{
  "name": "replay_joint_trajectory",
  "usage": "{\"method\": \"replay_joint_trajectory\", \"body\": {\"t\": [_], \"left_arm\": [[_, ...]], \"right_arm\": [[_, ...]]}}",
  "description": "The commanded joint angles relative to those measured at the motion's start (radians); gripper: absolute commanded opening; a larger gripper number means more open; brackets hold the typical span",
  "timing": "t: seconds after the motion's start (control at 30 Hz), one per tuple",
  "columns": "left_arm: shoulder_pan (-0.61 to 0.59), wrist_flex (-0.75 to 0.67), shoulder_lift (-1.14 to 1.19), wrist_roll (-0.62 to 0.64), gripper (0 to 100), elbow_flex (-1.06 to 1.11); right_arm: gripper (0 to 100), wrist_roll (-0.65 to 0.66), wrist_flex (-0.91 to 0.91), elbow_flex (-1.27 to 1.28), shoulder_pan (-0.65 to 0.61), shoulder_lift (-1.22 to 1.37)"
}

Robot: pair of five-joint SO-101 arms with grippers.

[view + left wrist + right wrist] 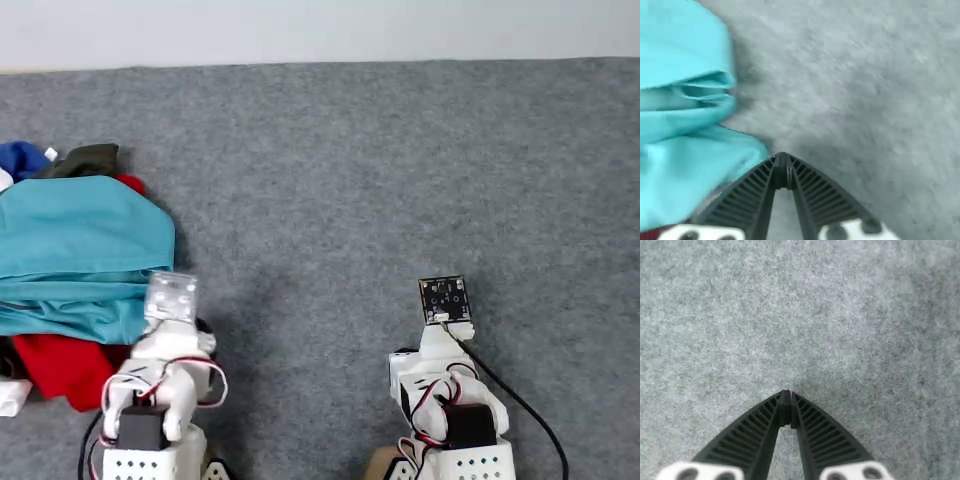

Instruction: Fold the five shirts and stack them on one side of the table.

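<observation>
**Shirt heap unsorted at nine o'clock; both grippers clenched and empty**

Location. The pile of shirts lies heaped at nine o'clock on the grey table and runs off the edge of the high view. The teal shirt is on top. A red shirt shows beneath it toward seven o'clock, and a dark garment toward eleven.

Orientation. The teal shirt's long axis appears to run nine-to-three, with its rounded, folded edge facing three o'clock. Its far end is hidden, so which way the collar points cannot be told.

Grippers. The left gripper is clenched on nothing, just beside the teal hem. The right gripper, at five o'clock, is likewise clenched and empty over bare table.

Risks. The layers overlap closely, so a pinch at the teal edge would likely catch several folds or drag the red shirt along. A pull toward three o'clock could topple the heap.
</observation>
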Motion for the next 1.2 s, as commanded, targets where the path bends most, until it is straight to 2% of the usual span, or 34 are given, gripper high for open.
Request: {"method": "replay_joint_trajectory", "body": {"t": [0.0, 0.23, 0.37, 0.47, 0.77, 0.83, 0.9, 1.03, 1.17], "left_arm": [[-0.068, -0.032, -0.014, -0.003, 0, -0.157], [-0.098, 0.009, -0.011, -0.002, 0, -0.328], [-0.098, -0.002, 0.066, -0.002, 0, -0.409], [-0.098, -0.018, 0.215, -0.002, 0, -0.518], [-0.098, -0.009, 0.832, -0.008, 1, -1.082], [-0.098, 0.035, 0.956, -0.009, 3, -1.167], [-0.098, 0.107, 1.074, -0.043, 10, -1.239], [-0.15, 0.259, 1.306, -0.219, 23, -1.345], [-0.212, 0.362, 1.499, -0.258, 22, -1.461]], "right_arm": [[0.9, 0.006, 0.004, 0.011, -0.004, -0.018], [0.9, 0.006, 0.004, 0.011, -0.004, -0.018], [0.9, 0.006, 0.004, 0.011, -0.004, -0.018], [0.9, 0.006, 0.004, 0.011, -0.004, -0.018], [0.9, 0.006, 0.004, 0.011, -0.004, -0.018], [0.9, 0.006, 0.004, 0.011, -0.007, -0.018], [0.9, 0.006, 0.004, 0.011, -0.007, -0.018], [0.9, 0.006, 0.004, 0.011, -0.007, -0.018], [1.0, 0.006, 0.004, 0.011, -0.007, -0.018]]}}
